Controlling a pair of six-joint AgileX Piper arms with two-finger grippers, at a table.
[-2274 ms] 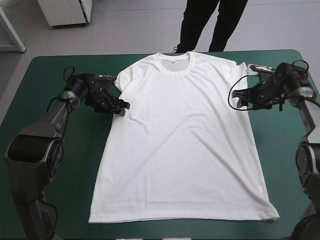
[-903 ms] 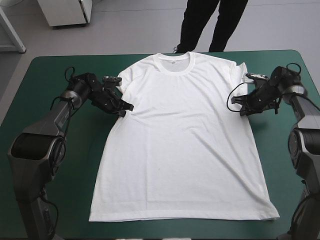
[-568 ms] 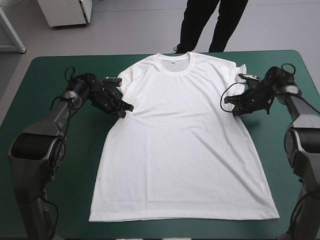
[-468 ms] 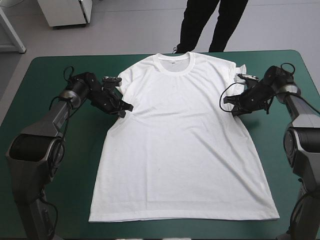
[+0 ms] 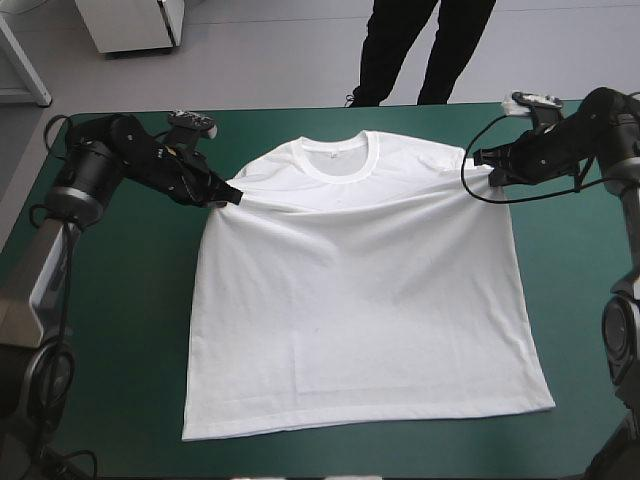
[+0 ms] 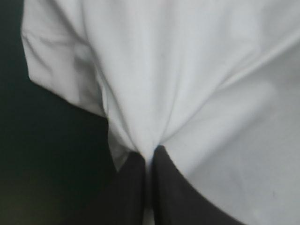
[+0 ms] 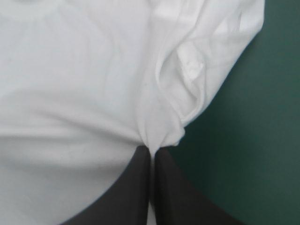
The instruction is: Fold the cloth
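Hem (image 5: 370,414) lies flat nr the near edge of the table (image 5: 110,330). The T-shirt (image 5: 360,300) body is spread over the middle of the teal-green cover, no layers doubled. Further up, L gripper (image 5: 232,197) is clenched on the cloth by the sleeve/armpit on its side; R gripper (image 5: 487,172) is clamped the same way opp. A taut crease runs btwn them, and the shoulders look slightly raised. Collar (image 5: 338,153) is farthest, twd the far edge. Progress, as I judge it: both grasps made, no fold laid yet, so basically all folding is left.
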